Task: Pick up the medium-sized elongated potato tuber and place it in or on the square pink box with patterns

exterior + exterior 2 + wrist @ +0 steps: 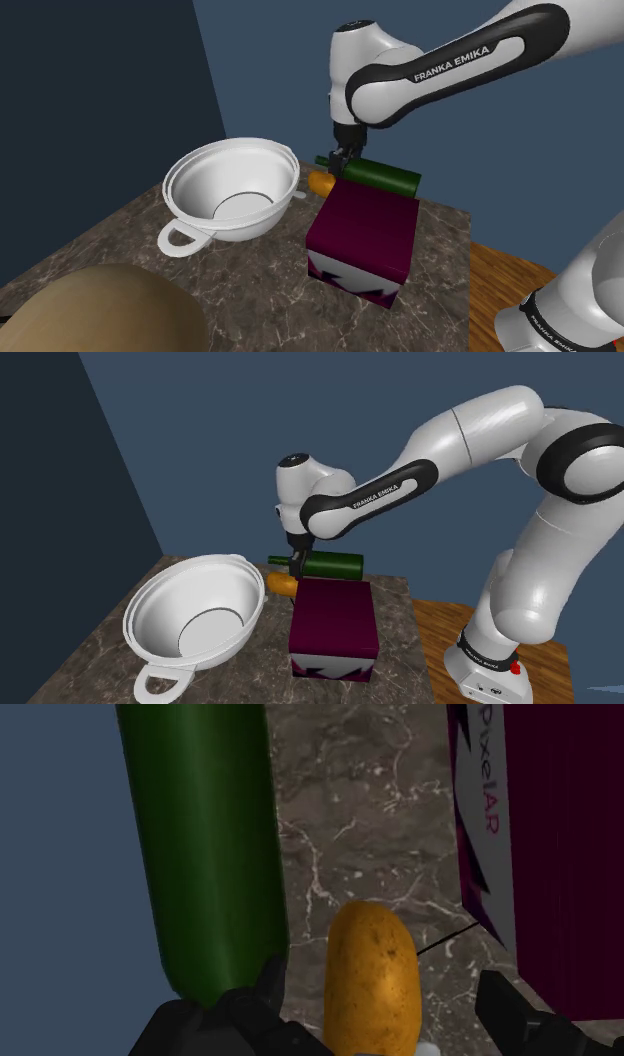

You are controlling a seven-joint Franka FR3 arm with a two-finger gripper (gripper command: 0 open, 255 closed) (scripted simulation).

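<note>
From where I stood, the gripper (343,160) hung low over the far side of the marble-patterned table (250,285). Its jaws were wide, above the potato (370,976), and in the wrist view neither finger touched it. The potato, orange-brown and elongated, lay flat on the tabletop. A green bottle (386,178) lay on its side just beside one finger, and the dark magenta box (366,232) with white patterned sides stood close by the other. On the shoulder view's left, a big white handled bowl (200,170) sat nearer, its rim close to the potato.

I judged the work to be at the approach: the claw was still above the potato, and nothing was clasped or lifted. The next move seemed to call for going lower and further to the shoulder view's left over the potato, then closing squarely across its narrow width without nudging the bottle. A straight lift would follow, high enough to clear the box, which stood much taller than the potato. A short carry toward the shoulder view's right would then bring the potato over the box's flat top.
</note>
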